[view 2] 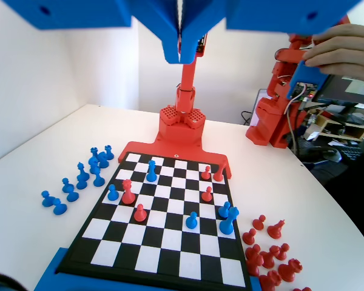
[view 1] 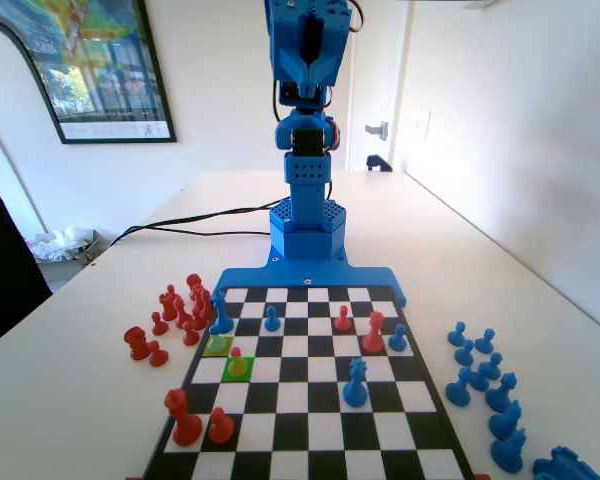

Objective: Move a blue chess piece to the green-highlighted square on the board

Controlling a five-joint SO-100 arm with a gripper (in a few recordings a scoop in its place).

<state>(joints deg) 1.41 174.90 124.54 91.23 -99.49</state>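
Arm pose: the blue arm (view 1: 307, 120) stands upright on its base at the far end of the board (view 1: 432, 425) in the fixed view, its upper links folded high above the table, well clear of every piece.
Gripper: in the wrist view the gripper (view 2: 181, 56) hangs from the top edge with its jaws pressed together along a thin seam, nothing between them.
Blue chess piece: the small blue pawn (view 2: 224, 209) stands near the board's right edge in the wrist view, just behind a taller blue piece (view 2: 229, 220).
Fixed view adds: the green-highlighted square (view 1: 246, 372) lies toward the board's left side, with a red pawn (view 1: 236, 358) standing on it. Diagonally beside it is a yellow square (view 1: 208, 348). The pawn there takes on the yellow tint, and the taller blue piece (view 1: 221, 312) stands right behind it.
Wrist view adds: no tint on the squares. The same red pawn (view 2: 207, 194) stands one square diagonally from the blue pawn.
Off the board: captured red pieces (view 1: 180, 305) are grouped on the left of the fixed view and blue pieces (view 1: 485, 380) on the right.
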